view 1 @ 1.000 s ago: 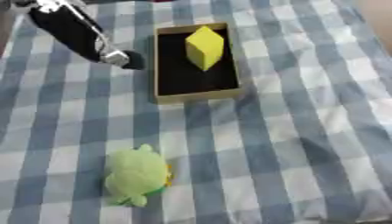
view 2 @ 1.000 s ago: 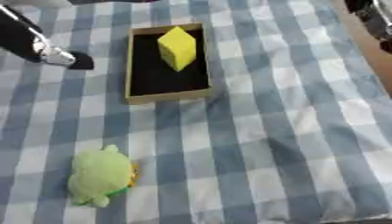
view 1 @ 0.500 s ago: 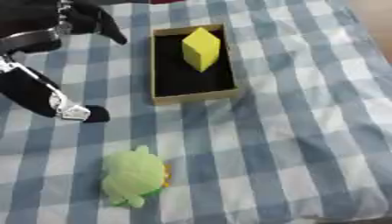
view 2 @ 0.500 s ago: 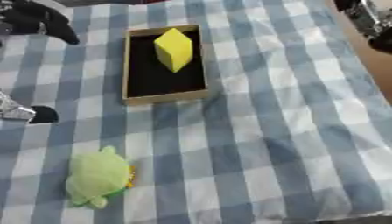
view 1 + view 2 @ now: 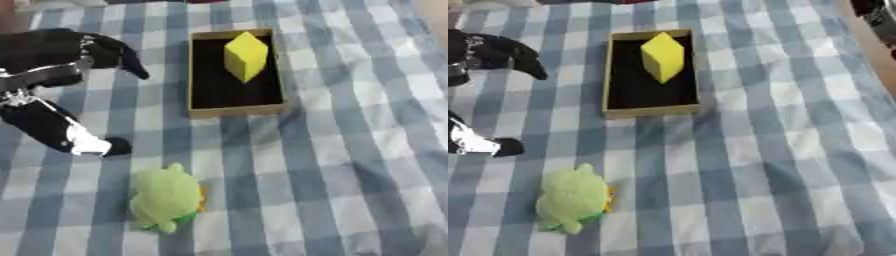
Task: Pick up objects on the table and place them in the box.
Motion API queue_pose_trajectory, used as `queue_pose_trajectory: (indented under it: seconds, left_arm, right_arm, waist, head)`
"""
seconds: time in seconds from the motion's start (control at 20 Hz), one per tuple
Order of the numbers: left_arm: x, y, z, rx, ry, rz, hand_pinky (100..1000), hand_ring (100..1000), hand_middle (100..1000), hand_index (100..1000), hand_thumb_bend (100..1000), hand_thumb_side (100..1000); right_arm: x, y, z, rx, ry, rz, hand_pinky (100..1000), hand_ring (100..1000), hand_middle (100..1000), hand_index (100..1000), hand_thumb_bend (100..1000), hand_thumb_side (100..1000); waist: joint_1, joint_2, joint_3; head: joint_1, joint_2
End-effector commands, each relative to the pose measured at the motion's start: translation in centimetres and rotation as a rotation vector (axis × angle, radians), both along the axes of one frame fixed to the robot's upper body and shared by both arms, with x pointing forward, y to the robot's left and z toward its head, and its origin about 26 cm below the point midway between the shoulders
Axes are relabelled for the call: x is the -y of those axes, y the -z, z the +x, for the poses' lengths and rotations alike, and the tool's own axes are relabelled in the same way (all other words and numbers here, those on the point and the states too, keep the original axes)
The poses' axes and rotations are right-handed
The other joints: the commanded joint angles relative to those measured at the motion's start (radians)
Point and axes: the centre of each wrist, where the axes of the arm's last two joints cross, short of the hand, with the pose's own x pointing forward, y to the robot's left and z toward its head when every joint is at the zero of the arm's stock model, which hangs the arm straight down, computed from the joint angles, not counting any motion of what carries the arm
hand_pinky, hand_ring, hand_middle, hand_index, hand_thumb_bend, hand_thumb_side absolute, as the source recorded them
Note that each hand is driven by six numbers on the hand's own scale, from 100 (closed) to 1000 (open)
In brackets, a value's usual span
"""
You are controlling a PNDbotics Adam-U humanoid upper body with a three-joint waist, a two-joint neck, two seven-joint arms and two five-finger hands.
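One green soft toy (image 5: 166, 198) lies on the table (image 5: 350, 150) at 7 o'clock from the box (image 5: 234, 107), where a yellow block (image 5: 246, 55) sits. Left hand (image 5: 61, 75) hovers to the left of and behind it, fingers spread, empty. Squishy toy could slip out sideways.

Checked cloth tablecloth (image 5: 350, 150), fuzzy plush toy (image 5: 166, 197)

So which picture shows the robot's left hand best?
The left eye view: more of the left hand shows there, to the left of and behind the green toy. The right eye view cuts it off at its left edge.
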Motion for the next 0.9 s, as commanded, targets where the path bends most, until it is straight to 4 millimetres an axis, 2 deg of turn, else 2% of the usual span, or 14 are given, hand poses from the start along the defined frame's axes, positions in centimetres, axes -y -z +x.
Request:
queue_pose_trajectory:
  seconds: [0.05, 0.25, 0.5, 0.9]
  left_arm:
    - [0.2, 0.0, -0.3, -0.017, -0.002, -0.015, 910, 952, 810, 886, 518, 635]
    - [0.8, 1.0, -0.3, -0.065, 0.002, -0.019, 926, 969, 829, 890, 504, 698]
    - [1.8, 1.8, -0.3, -0.121, 0.028, -0.010, 922, 968, 821, 894, 508, 711]
    - [2.5, 2.7, -0.4, -0.119, 0.060, 0.081, 927, 964, 820, 900, 578, 621]
  right_arm:
    - [0.2, -1.0, -0.5, 0.032, 0.010, -0.019, 571, 716, 696, 778, 100, 944]
    - [0.2, -0.9, -0.5, 0.028, 0.010, -0.016, 570, 715, 696, 777, 100, 943]
    - [0.2, -0.8, -0.5, 0.024, 0.010, -0.012, 570, 715, 697, 777, 100, 942]
    - [0.3, -0.7, -0.5, 0.019, 0.010, -0.008, 568, 714, 696, 777, 100, 939]
  waist:
    - [-0.006, -0.022, 0.002]
    - [-0.007, -0.024, 0.003]
    - [-0.008, -0.027, 0.003]
    - [-0.007, -0.031, 0.006]
  head:
    - [0.007, 0.005]
    - [0.008, 0.005]
    - [0.005, 0.005]
    - [-0.002, 0.005]
